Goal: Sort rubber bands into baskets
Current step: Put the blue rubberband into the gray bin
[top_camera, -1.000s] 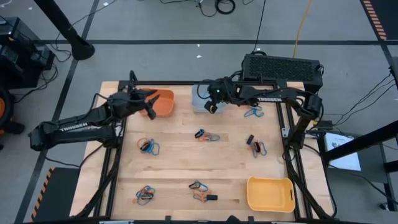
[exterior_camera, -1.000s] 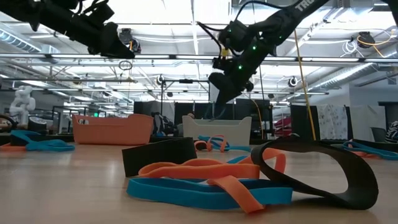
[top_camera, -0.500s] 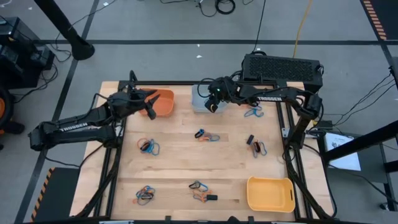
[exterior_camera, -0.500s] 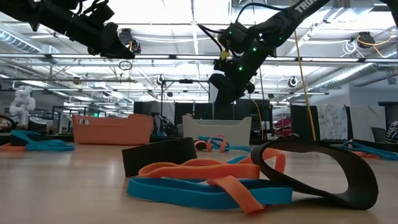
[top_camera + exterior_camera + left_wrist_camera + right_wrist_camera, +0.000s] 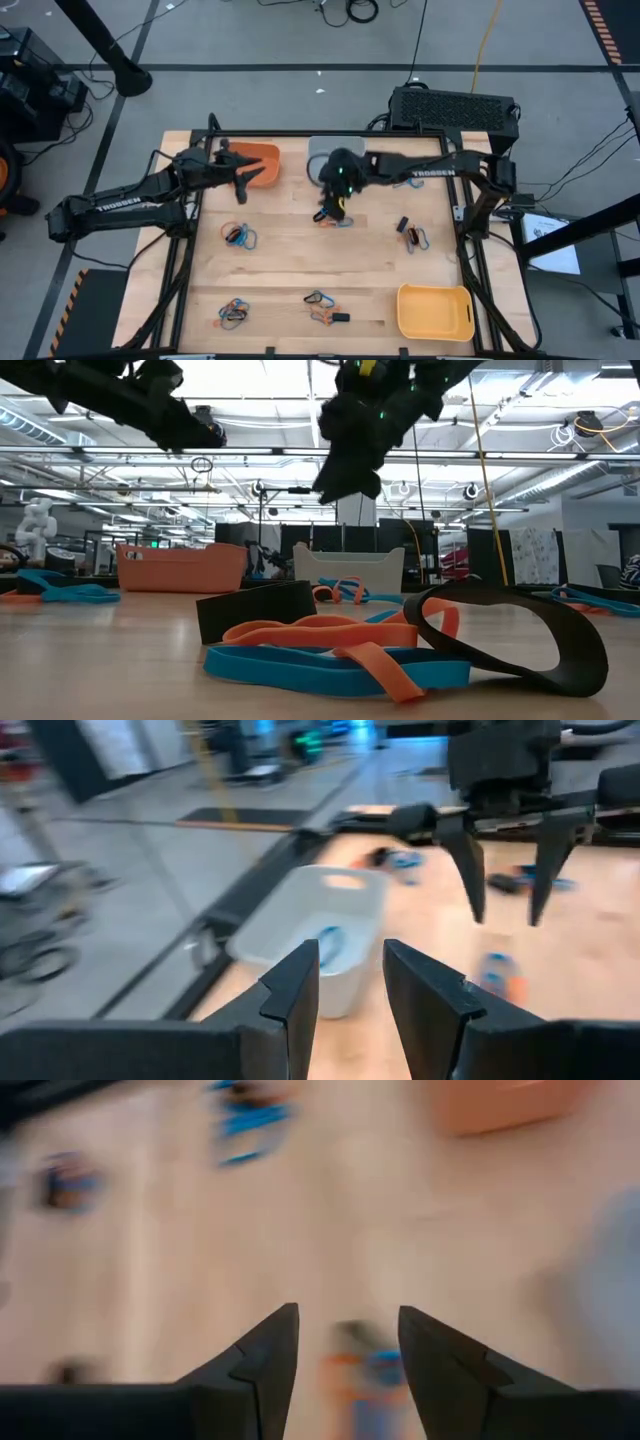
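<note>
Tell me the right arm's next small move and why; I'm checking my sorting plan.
Probably carry the right gripper on toward the table's front, over the small cluster of rubber bands near the table's middle. Its jaws stand open and empty, and the right wrist view shows orange and blue bands between them. The pale blue-grey basket sits just behind.

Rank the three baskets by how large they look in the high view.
1. yellow basket, plainly the largest.
2. orange basket and pale blue-grey basket: unsure. The left gripper covers part of the orange one and the right gripper's arm covers part of the pale one, so they stay unranked.
</note>
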Robot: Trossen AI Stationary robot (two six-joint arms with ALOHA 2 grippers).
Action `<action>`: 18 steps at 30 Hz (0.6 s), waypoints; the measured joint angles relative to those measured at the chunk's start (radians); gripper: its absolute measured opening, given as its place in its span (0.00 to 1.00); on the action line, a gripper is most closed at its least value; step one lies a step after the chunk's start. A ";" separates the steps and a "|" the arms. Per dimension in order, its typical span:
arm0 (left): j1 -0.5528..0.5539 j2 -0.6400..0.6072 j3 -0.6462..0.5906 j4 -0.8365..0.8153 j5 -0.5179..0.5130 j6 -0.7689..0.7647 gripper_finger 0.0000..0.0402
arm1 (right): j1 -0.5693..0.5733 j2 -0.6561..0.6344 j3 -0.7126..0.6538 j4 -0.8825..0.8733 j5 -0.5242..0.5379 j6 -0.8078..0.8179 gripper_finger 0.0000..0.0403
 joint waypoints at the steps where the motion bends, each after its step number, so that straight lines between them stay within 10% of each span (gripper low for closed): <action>1: 0.000 0.000 0.000 0.000 0.035 0.000 0.31 | 0.028 0.000 0.000 0.001 -0.028 0.018 0.41; 10: 0.000 0.000 0.000 0.001 0.291 0.000 0.31 | 0.307 0.000 0.000 0.003 -0.061 0.019 0.41; 18: -0.016 0.000 0.001 0.019 0.368 0.000 0.31 | 0.494 0.011 0.000 -0.069 0.016 -0.307 0.41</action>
